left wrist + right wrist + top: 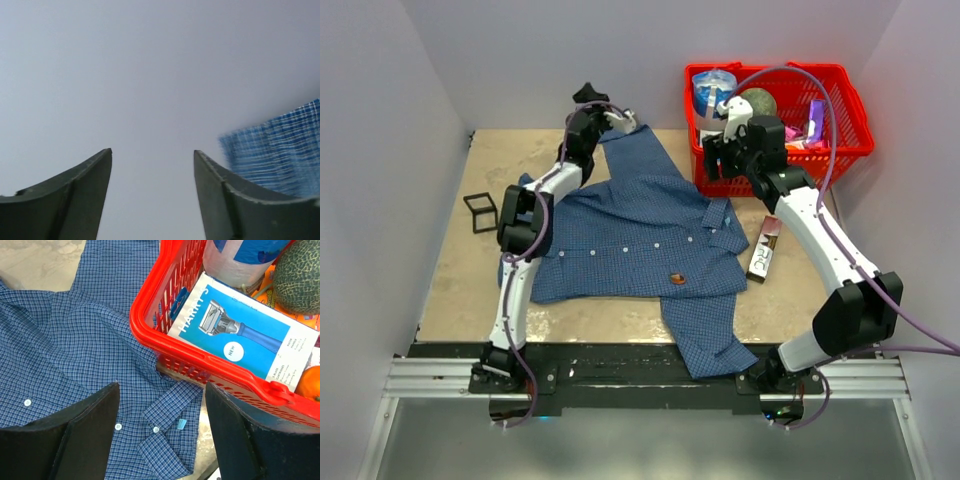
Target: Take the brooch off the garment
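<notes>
- Resting on the front of the shirt [620, 235], the brooch [677, 279] sits near the edge closest to the arm bases, just below the row of white buttons [625, 247]. Neither wrist view shows it.
- The shirt is spread flat on the table [460, 290], front up. This leaves the pin exposed to a grasp from above.
- The right gripper [162, 385] hangs over the collar [725, 225], beside a corner of the red basket [145, 325]. Its jaws stand wide, with nothing between them.
- The left gripper [152, 150] is at the far sleeve [630, 135], facing the back wall. Its jaws are wide apart and empty, with checked cloth beside one finger.
- Both grippers are well apart from the brooch, so removal appears not yet begun.
- Probable requirement: one gripper pins the cloth while the other pulls.
</notes>
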